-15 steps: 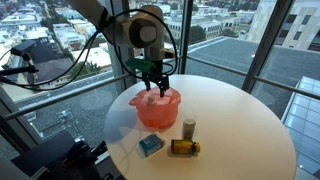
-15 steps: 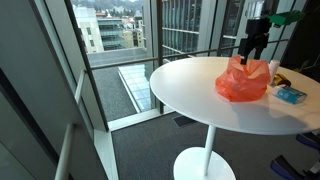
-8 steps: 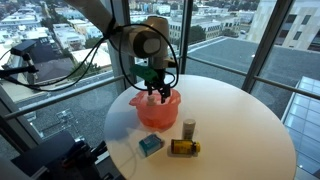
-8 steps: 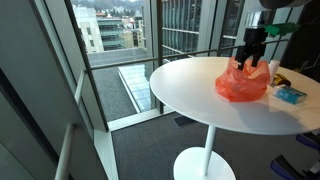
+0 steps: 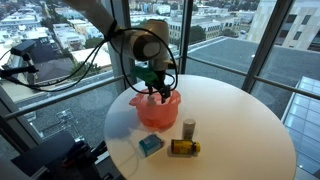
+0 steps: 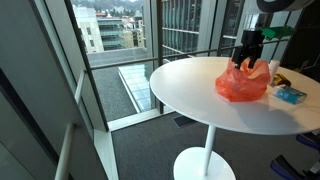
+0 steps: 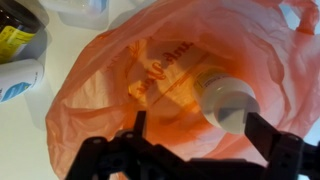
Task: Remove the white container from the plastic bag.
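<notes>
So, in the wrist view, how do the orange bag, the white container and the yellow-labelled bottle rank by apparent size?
1. orange bag, filling most of the picture.
2. white container, lying in the bag.
3. yellow-labelled bottle, cut off by the corner, so places two and three are unsure.

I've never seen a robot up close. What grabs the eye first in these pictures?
The bright orange plastic bag on the round white table, with the black gripper hanging at its mouth. In the wrist view, a white container shows inside the bag, between the open jaws.
</notes>
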`<action>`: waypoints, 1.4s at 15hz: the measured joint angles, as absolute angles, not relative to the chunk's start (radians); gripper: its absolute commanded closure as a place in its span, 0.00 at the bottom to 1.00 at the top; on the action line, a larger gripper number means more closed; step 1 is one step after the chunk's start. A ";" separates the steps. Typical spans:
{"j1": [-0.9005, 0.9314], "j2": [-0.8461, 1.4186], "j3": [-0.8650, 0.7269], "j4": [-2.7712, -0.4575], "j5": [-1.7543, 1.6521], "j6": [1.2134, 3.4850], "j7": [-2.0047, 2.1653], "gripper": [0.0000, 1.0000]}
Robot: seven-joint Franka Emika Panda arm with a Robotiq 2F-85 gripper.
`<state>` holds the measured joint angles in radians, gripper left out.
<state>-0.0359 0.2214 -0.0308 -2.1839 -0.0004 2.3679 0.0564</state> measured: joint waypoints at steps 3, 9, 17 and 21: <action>-0.033 0.221 -0.025 -2.184 0.009 2.376 0.054 0.00; -0.024 0.222 -0.018 -2.194 0.009 2.383 0.054 0.00; -0.023 0.229 -0.012 -2.208 0.009 2.396 0.051 0.00; -0.022 0.230 -0.007 -2.210 0.009 2.399 0.051 0.00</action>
<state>-0.0215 0.2298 -0.0074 -2.2095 0.0086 2.3988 0.0513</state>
